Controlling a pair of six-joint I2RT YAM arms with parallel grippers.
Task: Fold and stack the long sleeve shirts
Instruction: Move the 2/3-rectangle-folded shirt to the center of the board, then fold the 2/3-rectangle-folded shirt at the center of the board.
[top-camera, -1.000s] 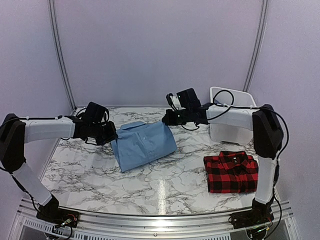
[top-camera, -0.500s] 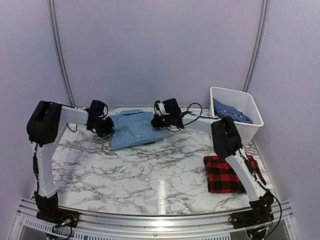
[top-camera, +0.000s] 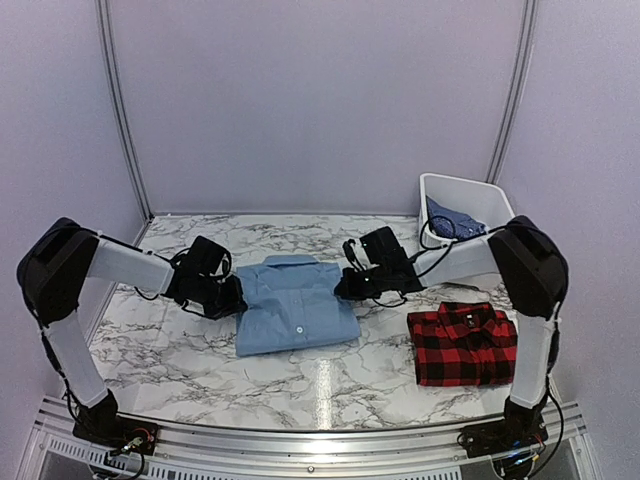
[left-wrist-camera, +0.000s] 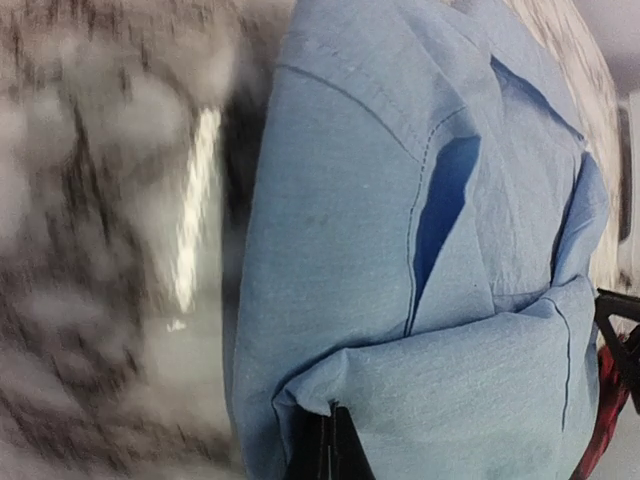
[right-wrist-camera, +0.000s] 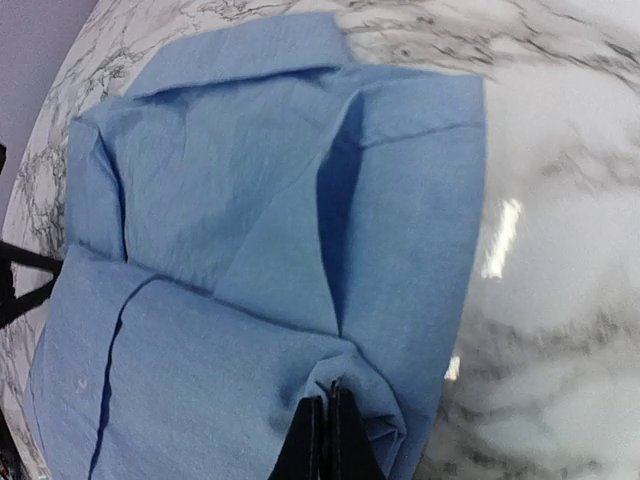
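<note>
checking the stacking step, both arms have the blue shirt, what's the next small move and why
Probably let go of both sides and leave it in the middle of the table. The blue shirt lies folded flat, left fingers and right fingers shut on its opposite edges, and the plaid shirt sits folded apart from it with nothing stacked on it.

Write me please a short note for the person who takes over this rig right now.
Left pincer: shut on the left edge of the light blue shirt. Right pincer: shut on its right edge.
Light blue shirt: folded, seemingly flat on the table, in the middle. Plaid shirt: folded, on the right near side. Dark blue shirt: in the bin, bunched.
Done: two shirts folded. To do: stack them; fold and add the dark blue one.
</note>
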